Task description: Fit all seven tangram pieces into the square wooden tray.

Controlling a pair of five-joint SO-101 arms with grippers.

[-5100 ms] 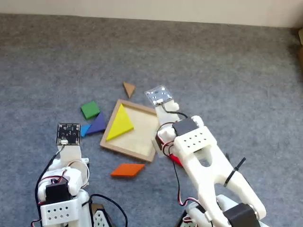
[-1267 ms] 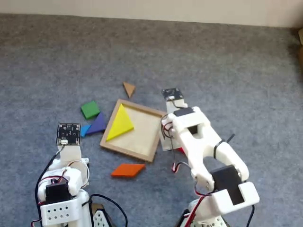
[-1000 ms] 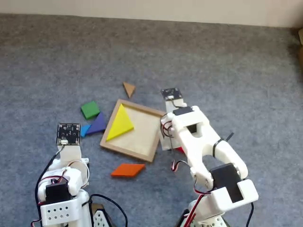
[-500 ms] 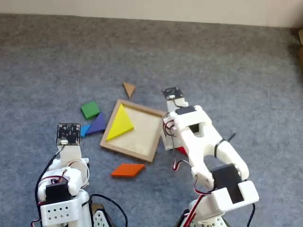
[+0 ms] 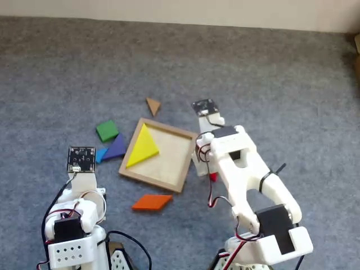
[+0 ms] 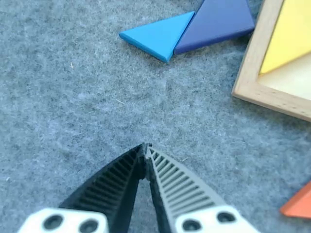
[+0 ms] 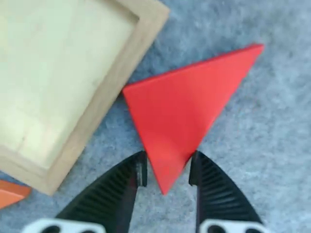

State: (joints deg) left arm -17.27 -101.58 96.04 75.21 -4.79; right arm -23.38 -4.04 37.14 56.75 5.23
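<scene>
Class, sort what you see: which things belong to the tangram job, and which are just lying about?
Job: square wooden tray; yellow triangle; red triangle; orange parallelogram; green square; brown triangle; light blue triangle; dark blue triangle; right gripper.
Just there: grey carpet under everything.

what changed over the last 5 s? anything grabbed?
The right arm moved its elbow forward and its wrist shifted slightly right, away from the tray. The right gripper straddles a corner of the red triangle, fingers apart; nothing lifted. The left gripper, the tray, the yellow triangle and the orange piece stayed put.
</scene>
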